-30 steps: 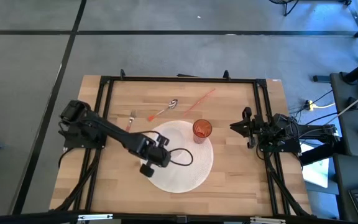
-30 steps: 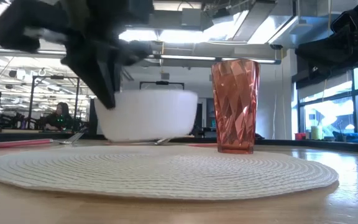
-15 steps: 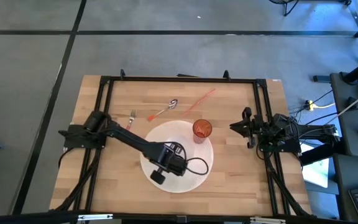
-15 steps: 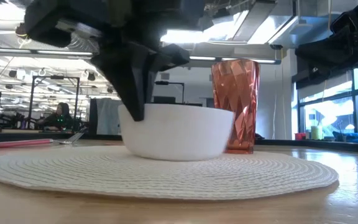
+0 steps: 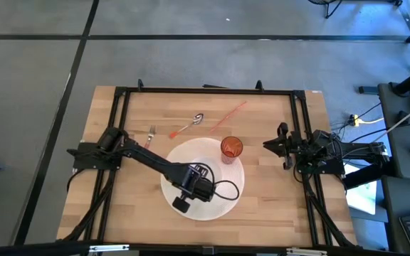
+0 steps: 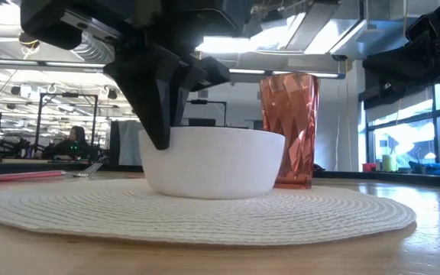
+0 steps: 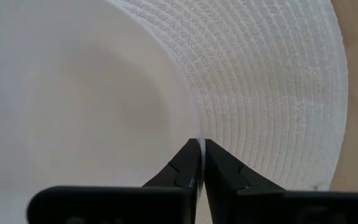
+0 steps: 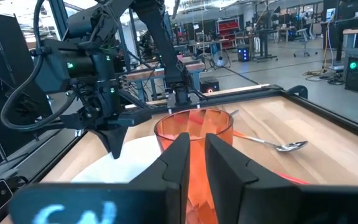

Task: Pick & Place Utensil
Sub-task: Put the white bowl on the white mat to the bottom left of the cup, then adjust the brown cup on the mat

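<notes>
Pinching the rim of a white round bowl point(image 6: 212, 162), the left gripper point(image 7: 199, 163) is resting it on the white woven round placemat point(image 6: 205, 214). Its arm is stretching from the table's left side. At the right edge, the right gripper point(image 8: 192, 155) is waiting with fingers nearly together; the metal spoon point(image 5: 188, 125) is lying beyond the mat.

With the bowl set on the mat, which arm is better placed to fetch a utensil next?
Probably left. The left gripper is shut on the bowl rim, across the mat from the fork and spoon. The right gripper waits shut at the table's right edge, to the right of the cup.
</notes>
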### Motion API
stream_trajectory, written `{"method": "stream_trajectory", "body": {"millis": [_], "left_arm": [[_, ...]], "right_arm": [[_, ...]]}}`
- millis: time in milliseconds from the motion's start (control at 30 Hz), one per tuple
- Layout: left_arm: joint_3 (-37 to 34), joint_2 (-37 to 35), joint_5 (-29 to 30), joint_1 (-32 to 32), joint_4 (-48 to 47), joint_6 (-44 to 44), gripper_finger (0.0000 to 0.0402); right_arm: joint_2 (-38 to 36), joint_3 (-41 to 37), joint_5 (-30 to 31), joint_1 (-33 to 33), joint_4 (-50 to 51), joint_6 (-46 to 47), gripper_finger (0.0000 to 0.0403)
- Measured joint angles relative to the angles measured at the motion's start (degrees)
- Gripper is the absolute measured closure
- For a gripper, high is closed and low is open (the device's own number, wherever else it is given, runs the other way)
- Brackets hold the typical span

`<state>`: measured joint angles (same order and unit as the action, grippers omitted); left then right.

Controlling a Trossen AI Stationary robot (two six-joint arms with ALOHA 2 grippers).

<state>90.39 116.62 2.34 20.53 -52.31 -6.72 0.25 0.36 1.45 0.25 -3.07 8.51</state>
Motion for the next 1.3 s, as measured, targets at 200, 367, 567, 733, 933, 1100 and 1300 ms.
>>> {"method": "stream_trajectory", "body": {"millis": [200,367,567,733,933,1100,1300], "left_arm": [[0.1,0.0,-1.0,0.1,0.9,1.3,0.033],[4.3,0.0,-0.8,0.1,-3.0,-0.3,0.0287],[8.9,-6.6,2.3,0.0,-13.5,-8.3,0.0282],[-2.5,-26.1,3.0,-7.1,1.6,-11.1,0.0325],[-31.2,-49.7,3.7,-20.2,41.5,-4.4,0.0379],[-52.3,-58.4,-0.1,-27.8,71.8,-1.0,0.0398],[-66.2,-61.3,3.2,-33.8,86.3,-0.7,0.0401]], "right_arm": [[0.0,0.0,0.0,0.0,1.0,0.0,0.0351],[0.0,0.0,0.0,0.0,1.3,0.0,0.0351],[0.0,0.0,0.0,0.0,1.3,0.0,0.0351],[0.0,0.0,-0.4,0.0,2.1,0.5,0.0351],[0.0,0.0,-1.1,0.0,2.1,0.0,0.0351],[0.0,0.0,-1.1,0.0,2.1,0.0,0.0351],[0.1,0.0,-1.1,0.0,2.1,-0.2,0.0351]]}}
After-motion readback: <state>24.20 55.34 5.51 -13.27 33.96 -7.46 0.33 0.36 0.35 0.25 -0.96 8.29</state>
